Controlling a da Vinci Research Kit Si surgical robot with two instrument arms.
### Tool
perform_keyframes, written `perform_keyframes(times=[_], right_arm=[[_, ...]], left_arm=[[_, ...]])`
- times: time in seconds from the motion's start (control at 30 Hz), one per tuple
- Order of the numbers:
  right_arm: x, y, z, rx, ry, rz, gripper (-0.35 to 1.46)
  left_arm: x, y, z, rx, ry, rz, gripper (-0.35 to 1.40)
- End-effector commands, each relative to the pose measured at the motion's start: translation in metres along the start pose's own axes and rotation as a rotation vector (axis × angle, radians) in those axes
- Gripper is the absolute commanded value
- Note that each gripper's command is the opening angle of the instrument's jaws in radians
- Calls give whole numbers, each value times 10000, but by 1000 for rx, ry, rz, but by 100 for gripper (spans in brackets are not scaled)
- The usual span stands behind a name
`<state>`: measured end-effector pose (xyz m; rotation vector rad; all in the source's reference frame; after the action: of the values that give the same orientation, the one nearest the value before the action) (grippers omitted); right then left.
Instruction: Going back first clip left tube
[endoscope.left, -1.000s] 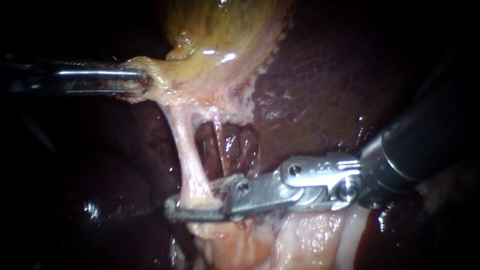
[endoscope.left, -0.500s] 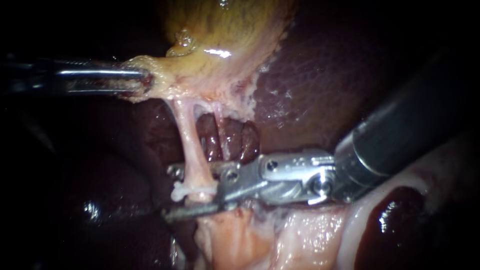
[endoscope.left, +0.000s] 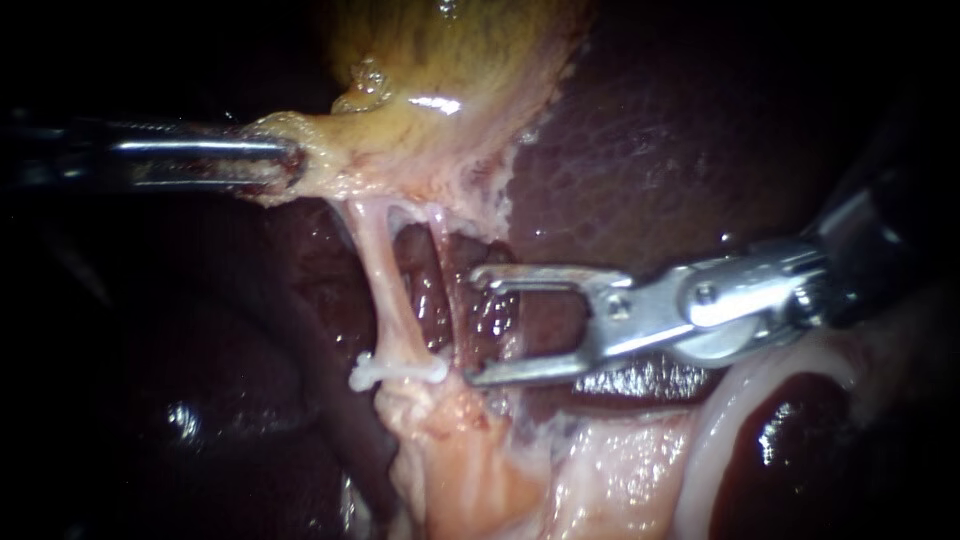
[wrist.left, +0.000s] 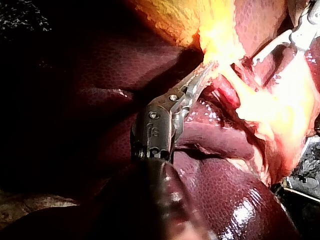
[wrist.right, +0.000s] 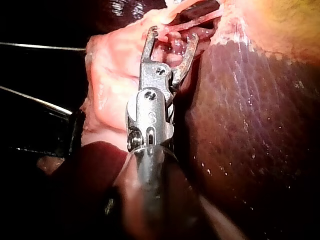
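In the endoscope view, the left tube (endoscope.left: 385, 290) was seen crossed near its lower end by a white clip (endoscope.left: 397, 371). The right instrument (endoscope.left: 473, 326) lay just beside the clip, its end effector spread wide and holding nothing. The left instrument (endoscope.left: 285, 165) was pinched on a fold of the gallbladder (endoscope.left: 440, 60), a grip shown closer in the left wrist view. The clip was shown only by the endoscope. In the right wrist view, pale strands were seen just ahead of the spread tips, beside the liver (wrist.right: 250, 125).
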<state>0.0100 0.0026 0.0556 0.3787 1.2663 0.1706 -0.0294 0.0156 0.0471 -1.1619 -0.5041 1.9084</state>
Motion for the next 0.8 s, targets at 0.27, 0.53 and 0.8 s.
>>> perform_keyframes(times=[0.27, 0.53, 0.8], right_arm=[[-5, 2, -29, 4, 1, -9, 50], [-5, 3, -34, 5, 1, -8, 50], [-7, 5, -37, 5, 1, -7, 50]], left_arm=[[-1, 1, 8, 4, 2, 0, -35], [-6, -6, 48, 0, 3, 4, -35], [-19, -8, 77, -18, 3, 13, -35]])
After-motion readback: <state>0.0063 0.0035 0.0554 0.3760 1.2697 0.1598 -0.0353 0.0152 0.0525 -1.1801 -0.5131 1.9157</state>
